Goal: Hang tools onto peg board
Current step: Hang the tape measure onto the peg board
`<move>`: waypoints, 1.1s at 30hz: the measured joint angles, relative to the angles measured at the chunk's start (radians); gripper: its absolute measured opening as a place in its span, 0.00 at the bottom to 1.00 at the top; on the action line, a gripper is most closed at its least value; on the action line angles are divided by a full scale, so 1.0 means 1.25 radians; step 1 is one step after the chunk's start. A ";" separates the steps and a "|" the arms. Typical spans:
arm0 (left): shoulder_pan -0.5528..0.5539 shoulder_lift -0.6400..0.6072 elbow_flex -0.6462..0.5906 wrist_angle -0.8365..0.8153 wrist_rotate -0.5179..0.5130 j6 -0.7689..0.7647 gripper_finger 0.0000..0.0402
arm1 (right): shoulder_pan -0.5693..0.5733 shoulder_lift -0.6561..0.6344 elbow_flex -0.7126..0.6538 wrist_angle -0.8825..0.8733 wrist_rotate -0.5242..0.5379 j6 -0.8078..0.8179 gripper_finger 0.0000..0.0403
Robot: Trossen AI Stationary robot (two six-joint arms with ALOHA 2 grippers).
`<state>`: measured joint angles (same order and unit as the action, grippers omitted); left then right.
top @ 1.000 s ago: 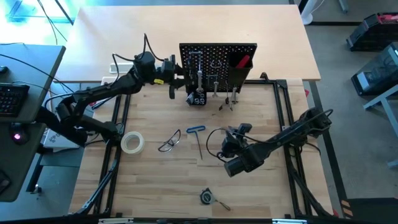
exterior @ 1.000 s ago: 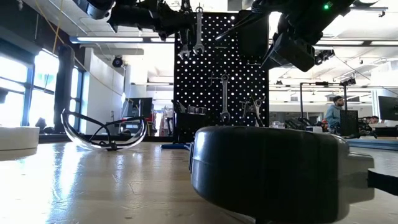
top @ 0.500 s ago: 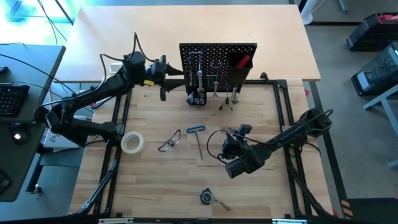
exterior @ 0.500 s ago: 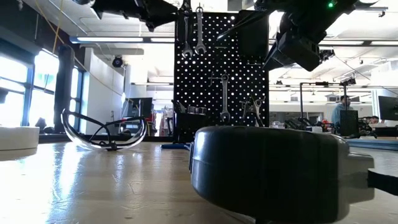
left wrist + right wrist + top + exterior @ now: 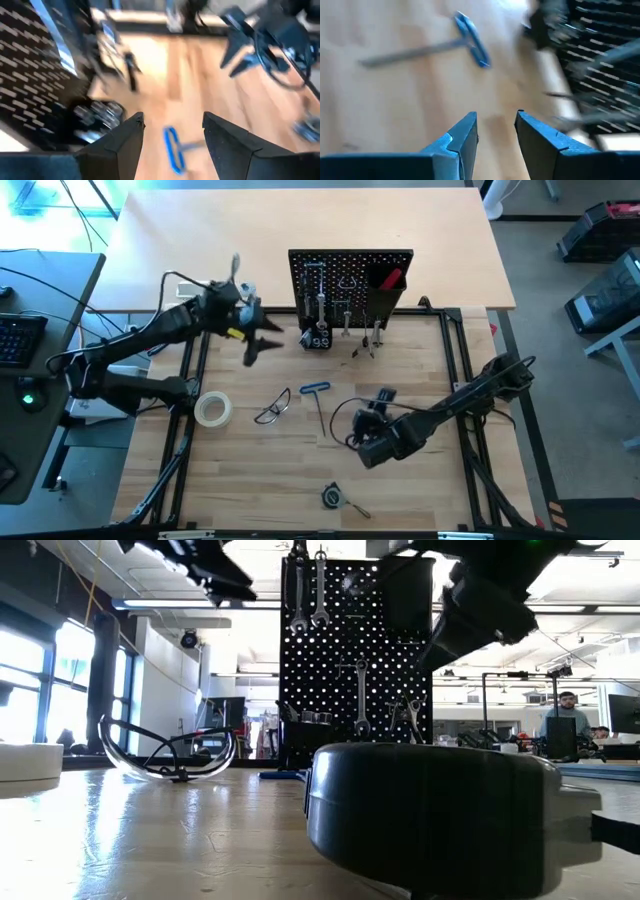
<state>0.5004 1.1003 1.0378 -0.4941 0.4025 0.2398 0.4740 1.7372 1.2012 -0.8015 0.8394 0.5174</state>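
High view looks straight down, low view level across the table; both share the peg board (image 5: 350,280).

Bright, even light falls on my table (image 5: 400,490) from above, with cyan glare at its far left corner. Behind the peg board (image 5: 355,650), windows and ceiling lamps blow out white. Both my wrist views smear with motion blur.
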 joint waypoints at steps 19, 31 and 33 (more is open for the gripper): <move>-0.386 -0.002 -0.447 0.452 -0.098 -0.214 0.49 | -0.002 0.000 -0.243 0.752 -0.365 -0.173 0.51; -0.597 0.046 -0.467 0.594 -0.185 -0.247 0.49 | -0.035 0.000 -0.242 0.816 -0.504 -0.167 0.58; -0.621 0.076 -0.467 0.630 -0.196 -0.242 0.49 | -0.012 0.000 -0.242 0.823 -0.505 -0.155 0.58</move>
<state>-0.2762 1.1955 0.4538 0.2938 0.1577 -0.0623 0.4588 1.7374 0.8982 0.2273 0.2086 0.3238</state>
